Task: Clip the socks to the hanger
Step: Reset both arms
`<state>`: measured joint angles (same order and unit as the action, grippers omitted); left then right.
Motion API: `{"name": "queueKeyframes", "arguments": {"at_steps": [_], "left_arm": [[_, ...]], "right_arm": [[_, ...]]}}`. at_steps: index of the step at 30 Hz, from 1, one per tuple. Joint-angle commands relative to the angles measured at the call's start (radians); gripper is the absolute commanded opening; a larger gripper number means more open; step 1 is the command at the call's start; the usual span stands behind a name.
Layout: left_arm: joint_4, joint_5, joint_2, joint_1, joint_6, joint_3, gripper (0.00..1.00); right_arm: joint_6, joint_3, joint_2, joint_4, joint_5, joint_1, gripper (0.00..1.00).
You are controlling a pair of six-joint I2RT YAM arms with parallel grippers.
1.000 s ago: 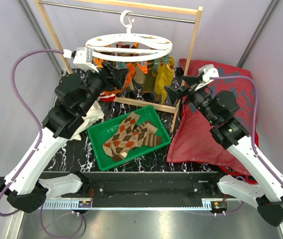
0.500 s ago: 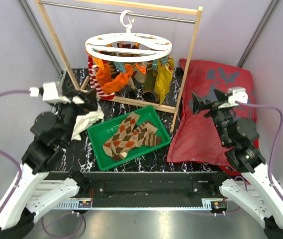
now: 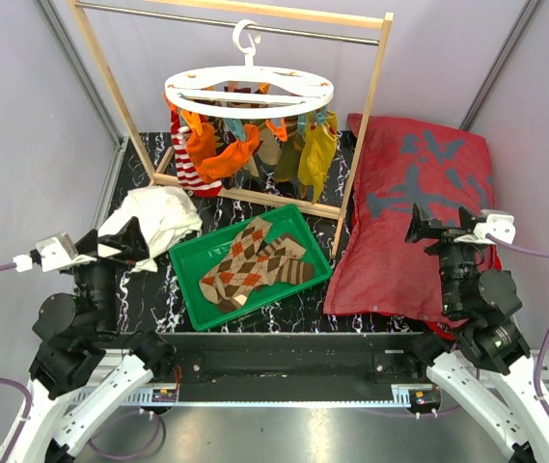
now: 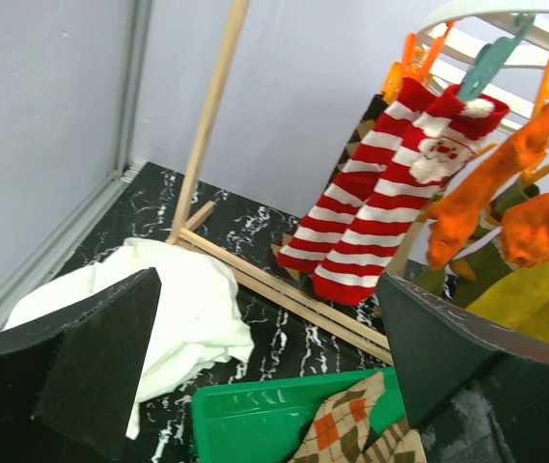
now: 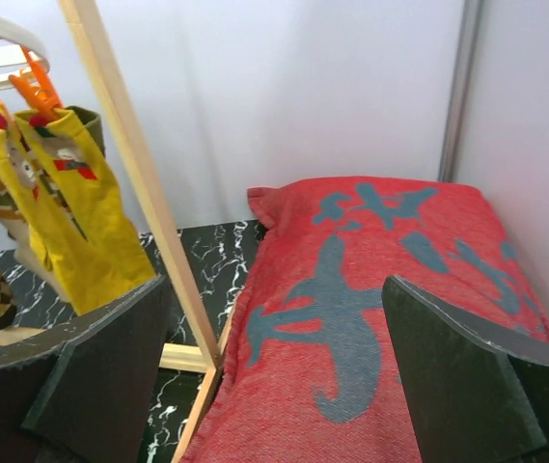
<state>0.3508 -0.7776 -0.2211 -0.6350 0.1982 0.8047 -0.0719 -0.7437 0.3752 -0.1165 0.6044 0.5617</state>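
The white round hanger [image 3: 250,87] hangs by its hook from the rack's rod. Clipped under it are red-and-white striped socks [image 3: 189,164], orange socks [image 3: 221,154] and olive-yellow socks [image 3: 317,149]. The left wrist view shows the striped pair [image 4: 380,212] and an orange sock [image 4: 486,193] held by clips. Two brown-orange argyle socks [image 3: 255,265] lie in the green tray [image 3: 189,262]. My left gripper [image 3: 118,246] is open and empty, high at the near left, far from the hanger. At the near right, over the cushion, my right gripper [image 3: 440,230] is open with nothing in it.
The wooden rack frame [image 3: 361,145] with its metal rod stands around the hanger. A crumpled white cloth [image 3: 158,217] lies left of the tray. At the right lies a big red cushion [image 3: 419,193] with grey print. Grey walls close in both sides.
Both arms have pulled back from the hanger toward the near edge of the table. The left gripper has opened wider; striped and orange socks stay clipped on the ring.
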Motion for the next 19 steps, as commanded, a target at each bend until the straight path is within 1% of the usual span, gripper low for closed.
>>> {"name": "queueKeyframes", "arguments": {"at_steps": [1, 7, 11, 19], "left_arm": [[-0.03, -0.061, 0.035, 0.003, -0.051, -0.019, 0.99], [-0.029, -0.101, 0.051, 0.001, -0.048, -0.032, 0.99], [-0.044, -0.14, 0.039, 0.003, -0.077, -0.029, 0.99], [-0.069, -0.146, 0.014, 0.001, -0.102, -0.032, 0.99]], "right_arm": [[-0.035, 0.003, -0.025, -0.009, 0.078, -0.002, 0.99], [-0.058, -0.006, -0.003, -0.009, 0.092, -0.003, 0.99], [-0.065, -0.011, 0.013, -0.008, 0.095, -0.003, 1.0], [-0.091, -0.009, 0.017, 0.001, 0.101, -0.003, 1.0]]}}
